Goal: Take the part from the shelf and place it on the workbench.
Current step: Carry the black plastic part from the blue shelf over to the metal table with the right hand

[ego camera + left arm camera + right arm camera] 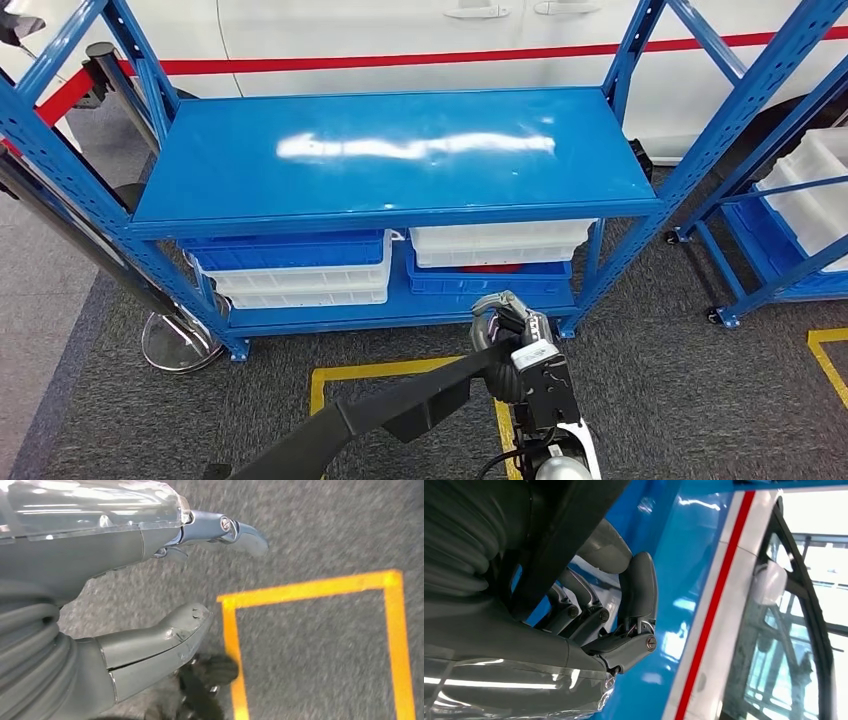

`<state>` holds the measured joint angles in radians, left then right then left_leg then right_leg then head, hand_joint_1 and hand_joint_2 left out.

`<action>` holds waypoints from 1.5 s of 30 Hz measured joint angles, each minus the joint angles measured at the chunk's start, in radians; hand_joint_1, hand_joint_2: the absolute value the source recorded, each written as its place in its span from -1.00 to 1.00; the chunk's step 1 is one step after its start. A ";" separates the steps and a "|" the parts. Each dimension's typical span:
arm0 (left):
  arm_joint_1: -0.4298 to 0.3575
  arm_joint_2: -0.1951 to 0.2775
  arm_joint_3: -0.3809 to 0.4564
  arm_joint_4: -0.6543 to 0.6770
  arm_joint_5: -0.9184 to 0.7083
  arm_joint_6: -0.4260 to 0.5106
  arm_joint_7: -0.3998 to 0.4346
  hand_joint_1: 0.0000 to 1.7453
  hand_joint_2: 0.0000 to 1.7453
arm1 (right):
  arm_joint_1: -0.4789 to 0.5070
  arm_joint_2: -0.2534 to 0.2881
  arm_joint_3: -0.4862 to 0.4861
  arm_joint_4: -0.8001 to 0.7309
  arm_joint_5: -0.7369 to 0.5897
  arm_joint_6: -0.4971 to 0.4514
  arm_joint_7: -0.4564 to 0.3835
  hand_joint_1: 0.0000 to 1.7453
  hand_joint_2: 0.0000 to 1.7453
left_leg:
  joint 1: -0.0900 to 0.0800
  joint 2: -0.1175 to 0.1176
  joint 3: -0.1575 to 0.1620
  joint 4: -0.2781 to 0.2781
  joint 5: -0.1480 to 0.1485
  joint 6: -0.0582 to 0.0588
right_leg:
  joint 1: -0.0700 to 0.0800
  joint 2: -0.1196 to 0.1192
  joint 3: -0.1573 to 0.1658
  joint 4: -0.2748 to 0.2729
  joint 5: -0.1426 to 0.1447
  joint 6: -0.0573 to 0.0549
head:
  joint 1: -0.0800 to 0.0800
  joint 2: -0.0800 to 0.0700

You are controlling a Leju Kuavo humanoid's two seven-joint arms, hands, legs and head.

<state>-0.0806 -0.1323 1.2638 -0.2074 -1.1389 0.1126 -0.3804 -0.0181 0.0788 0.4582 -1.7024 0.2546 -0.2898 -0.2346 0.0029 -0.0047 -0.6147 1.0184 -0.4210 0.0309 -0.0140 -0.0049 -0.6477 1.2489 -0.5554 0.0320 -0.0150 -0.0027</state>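
Nearest the robot, a long dark part (400, 405) ran across the lower middle of the head view, above the grey carpet (680, 400) and the yellow floor marking (380, 372). The right hand (505, 325) gripped one end of it, fingers (584, 615) curled around the dark bar in the right wrist view. The rest of the part reached away toward the robot's left, unsupported.

The left hand (150, 605) hung over the carpet with thumb and fingers apart, holding nothing.

Beyond the right hand stood the blue shelf (390, 150), its top surface bare and glossy. Under it sat a blue bin on white bins (285, 250) toward the left end and white on blue toward the right end. Behind the rack was a white vehicle with a red stripe (400, 60).

The part appeared to be off the rack already, so carrying it to the workbench was probably what remained; no workbench could be identified.

The main risk looked to be the one-ended grip: the long free end could sag or twist in the fingers and slip. Turning away could also swing that end into the shelf's front edge or an upright.
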 joint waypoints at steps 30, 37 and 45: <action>0.006 0.022 0.002 -0.004 -0.013 0.002 0.046 -1.00 1.00 | 0.005 0.014 0.043 0.077 -0.042 0.020 -0.020 1.00 1.00 | 0.011 0.005 0.020 -0.008 -0.015 -0.009 | 0.001 0.000 -0.025 0.024 -0.009 0.003 | 0.000 0.000; 0.007 0.025 0.004 -0.004 -0.014 0.009 0.062 -1.00 1.00 | -0.001 0.014 0.050 0.065 -0.041 0.018 -0.019 1.00 1.00 | 0.014 0.003 -0.014 -0.019 0.038 -0.041 | 0.021 0.003 0.155 -0.268 0.053 -0.042 | 0.000 0.000; 0.009 0.041 0.005 -0.005 -0.037 0.004 0.089 -1.00 1.00 | 0.003 0.014 0.052 0.066 -0.045 0.023 -0.018 1.00 1.00 | 0.020 0.002 -0.063 0.241 -0.125 -0.077 | 0.010 -0.010 0.072 -0.264 0.120 -0.061 | -0.010 0.000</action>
<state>-0.0715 -0.0915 1.2684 -0.2121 -1.1754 0.1171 -0.2910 -0.0151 0.0931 0.5106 -1.6365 0.2091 -0.2666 -0.2527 0.0227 -0.0024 -0.6773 1.2593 -0.5460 -0.0458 -0.0039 -0.0149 -0.5755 0.9848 -0.4351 -0.0288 -0.0252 -0.0027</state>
